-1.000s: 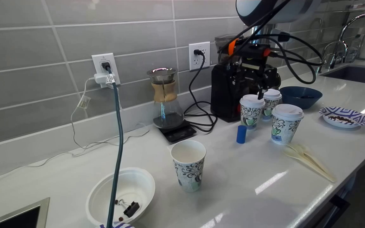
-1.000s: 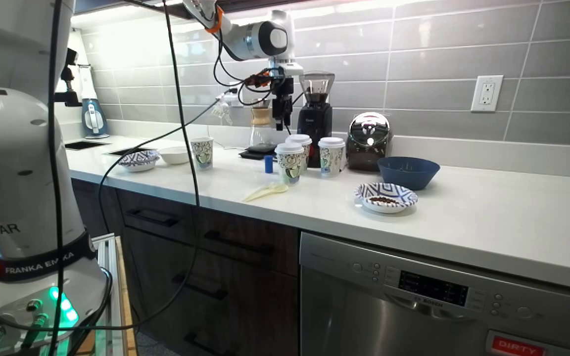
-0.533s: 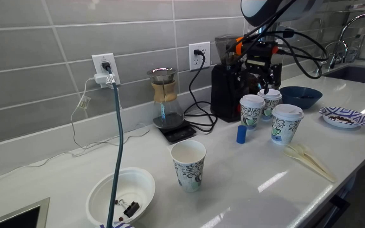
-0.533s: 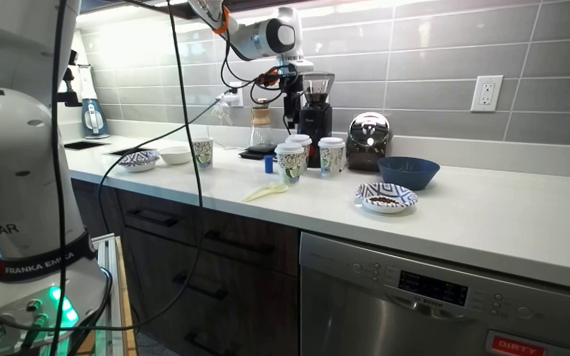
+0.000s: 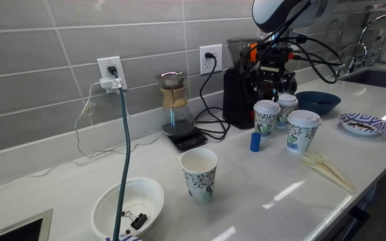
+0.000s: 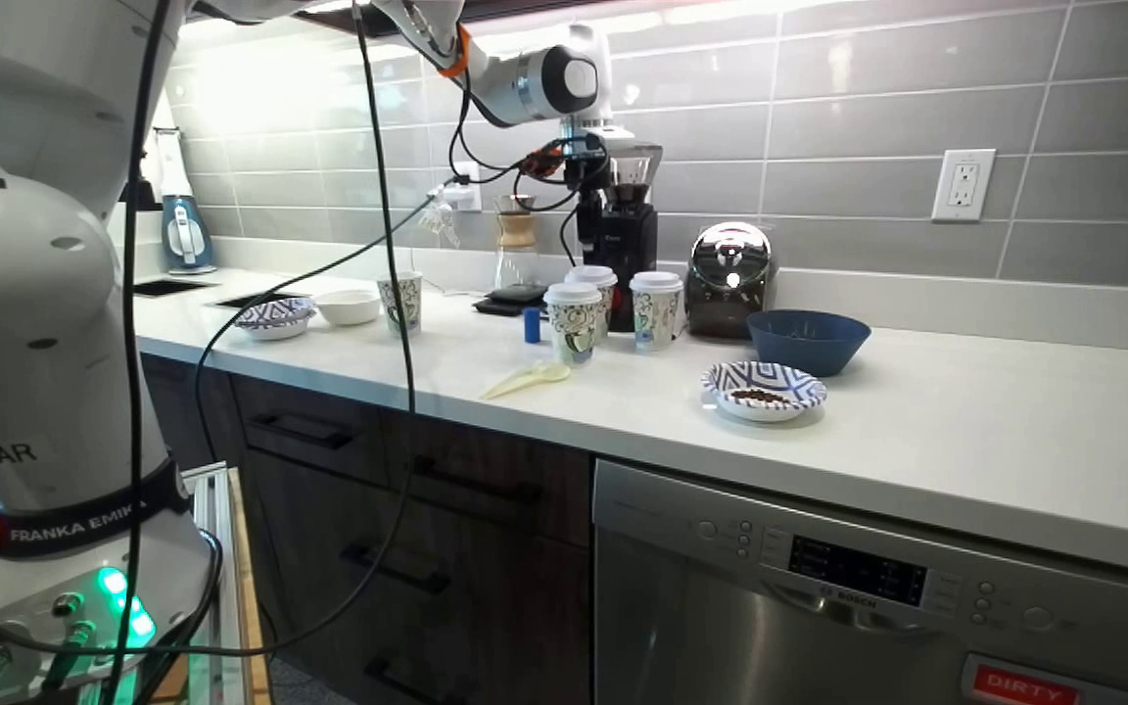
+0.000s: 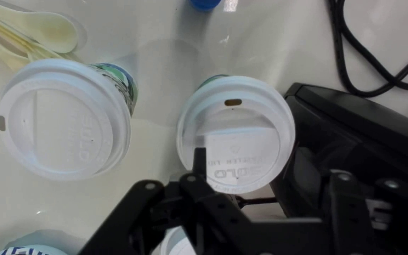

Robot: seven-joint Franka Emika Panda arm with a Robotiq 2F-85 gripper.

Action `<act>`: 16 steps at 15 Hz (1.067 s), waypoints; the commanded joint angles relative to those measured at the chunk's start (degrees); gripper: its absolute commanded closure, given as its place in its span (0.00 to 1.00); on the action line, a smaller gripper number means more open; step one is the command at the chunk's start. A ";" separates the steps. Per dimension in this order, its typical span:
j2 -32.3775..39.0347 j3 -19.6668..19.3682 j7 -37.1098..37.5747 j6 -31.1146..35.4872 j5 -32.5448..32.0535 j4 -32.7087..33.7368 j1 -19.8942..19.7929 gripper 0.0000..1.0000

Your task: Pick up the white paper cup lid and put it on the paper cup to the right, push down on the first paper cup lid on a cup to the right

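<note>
Three white paper cups with a teal pattern stand grouped with white lids on. In an exterior view they are the cup (image 5: 265,121) by the grinder, a front cup (image 5: 300,137) and a back cup (image 5: 284,113). The lid (image 7: 239,141) of the grinder-side cup lies below my gripper (image 7: 260,163) in the wrist view. The gripper is open and empty; its left finger overlaps that lid, its right is hard to see against the black grinder. In an exterior view my gripper (image 6: 588,235) is just above that lid (image 6: 591,276); contact cannot be told. An open cup (image 5: 199,180) stands apart.
A black grinder (image 5: 236,97) stands close beside the gripper. A blue cap (image 5: 255,142), spoons (image 5: 323,169), a dark blue bowl (image 5: 318,103) and a patterned bowl (image 5: 364,124) surround the cups. A glass brewer (image 5: 174,107) and a white bowl (image 5: 146,197) are to the left.
My gripper has moved toward the grinder, over the grinder-side cup's lid. It went right, then slightly back left in an exterior view. The cups and lids have not moved.
</note>
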 commanded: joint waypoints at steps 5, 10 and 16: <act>2.07 -0.39 -1.60 -2.76 0.06 3.52 -0.05 0.22; 2.71 -0.37 -1.92 -2.92 0.35 3.77 -0.12 0.21; 3.24 -0.41 -2.00 -3.00 0.70 3.80 -0.31 0.22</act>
